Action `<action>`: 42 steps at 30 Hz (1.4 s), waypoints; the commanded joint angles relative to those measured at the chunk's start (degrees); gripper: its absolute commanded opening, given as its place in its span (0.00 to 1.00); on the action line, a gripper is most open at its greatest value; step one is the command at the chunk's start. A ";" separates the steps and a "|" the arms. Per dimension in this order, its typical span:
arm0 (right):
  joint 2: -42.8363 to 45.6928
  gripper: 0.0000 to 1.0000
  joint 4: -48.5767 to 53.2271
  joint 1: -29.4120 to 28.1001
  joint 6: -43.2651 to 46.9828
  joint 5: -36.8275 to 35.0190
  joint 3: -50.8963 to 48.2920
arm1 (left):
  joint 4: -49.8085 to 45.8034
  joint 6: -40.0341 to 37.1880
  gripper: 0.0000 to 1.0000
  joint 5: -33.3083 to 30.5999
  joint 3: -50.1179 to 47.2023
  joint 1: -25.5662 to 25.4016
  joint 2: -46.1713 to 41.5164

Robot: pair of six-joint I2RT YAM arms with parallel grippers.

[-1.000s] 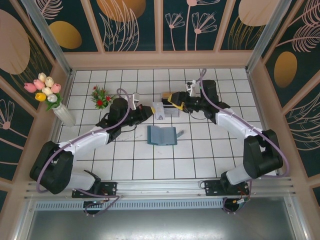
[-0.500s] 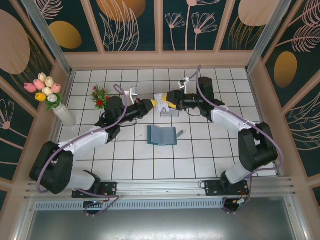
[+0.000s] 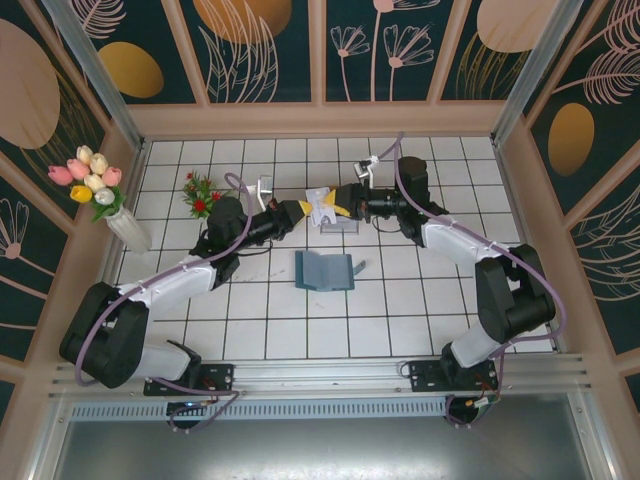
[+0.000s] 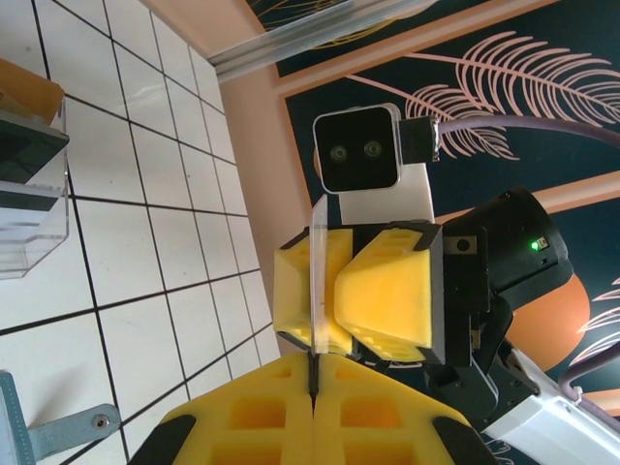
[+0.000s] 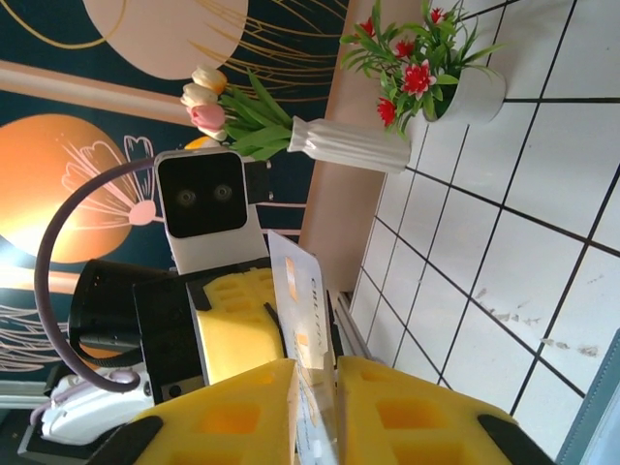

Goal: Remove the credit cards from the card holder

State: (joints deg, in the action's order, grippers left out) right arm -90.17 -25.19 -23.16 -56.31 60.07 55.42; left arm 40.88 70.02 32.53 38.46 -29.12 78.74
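Dark teal card holder [image 3: 324, 270], whitish credit card [image 5: 300, 310], white-tiled floor [image 3: 250, 320].

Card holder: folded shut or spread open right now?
Spread open. The card holder lies flat on the white tiles, two grey-blue inner panels facing up with a crease between them.

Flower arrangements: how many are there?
2. Pastel tulips in a white vase stand at far left; red flowers in a small white pot sit just right of them. None looks hidden.

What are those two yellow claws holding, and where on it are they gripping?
One pale credit card, held between them above the tiles. The left end effector pinches one end, the right end effector is closing on the opposite end.
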 commanded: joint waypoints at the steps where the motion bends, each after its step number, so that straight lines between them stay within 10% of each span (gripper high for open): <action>1: 0.35 0.15 -3.60 -0.76 -0.29 1.80 -0.26 | 3.47 0.83 0.00 0.12 -0.58 0.56 0.14; 5: -0.11 0.06 2.36 -0.93 4.60 0.96 1.97 | -0.09 0.25 0.10 0.26 0.11 0.95 0.09; 10: -1.73 0.00 21.36 -0.43 18.33 -5.16 8.76 | -12.30 -3.46 0.46 -2.74 1.72 1.98 -1.13; 22: -11.07 0.00 50.89 -1.03 55.91 -35.59 30.85 | -32.42 -9.75 0.97 -16.44 -4.65 9.18 -8.51; 31: -19.05 0.00 68.57 -2.40 87.99 -38.09 44.35 | -33.07 -10.90 0.99 -15.66 -7.49 10.07 -9.57; 42: -22.64 0.00 73.83 -4.85 103.26 -48.69 46.44 | -32.66 -10.60 0.99 -15.18 -7.64 10.05 -8.63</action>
State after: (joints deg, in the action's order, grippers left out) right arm -112.81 45.80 -26.79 39.29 14.39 100.25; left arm 8.56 60.16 17.30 31.35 -19.38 69.80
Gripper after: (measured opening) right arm 0.067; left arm 0.986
